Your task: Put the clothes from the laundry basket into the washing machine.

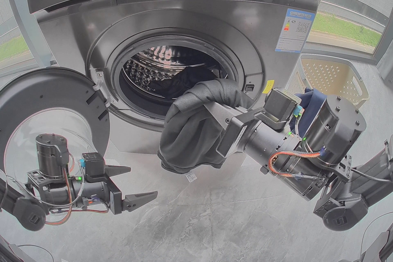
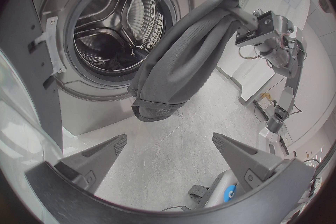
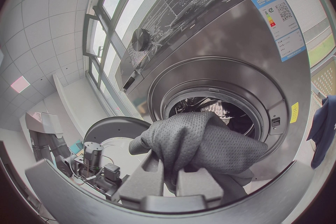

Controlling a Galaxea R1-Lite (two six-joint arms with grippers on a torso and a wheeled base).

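The right hand (image 1: 213,109) grips a dark grey garment (image 1: 190,134) hanging before the open washing machine (image 1: 196,9). At its seven o'clock, the left hand (image 1: 143,182) gapes wide, empty.

The left arm (image 1: 49,189) lies low in the lower left of the head view, wrist roughly level. The left gripper (image 1: 143,181) points toward the right of the frame, its two fingers spread wide with nothing between them. The right arm (image 1: 294,140) enters from the lower right and slants up toward the centre, with the right gripper (image 1: 211,108) clamped on a grey garment (image 1: 188,132).
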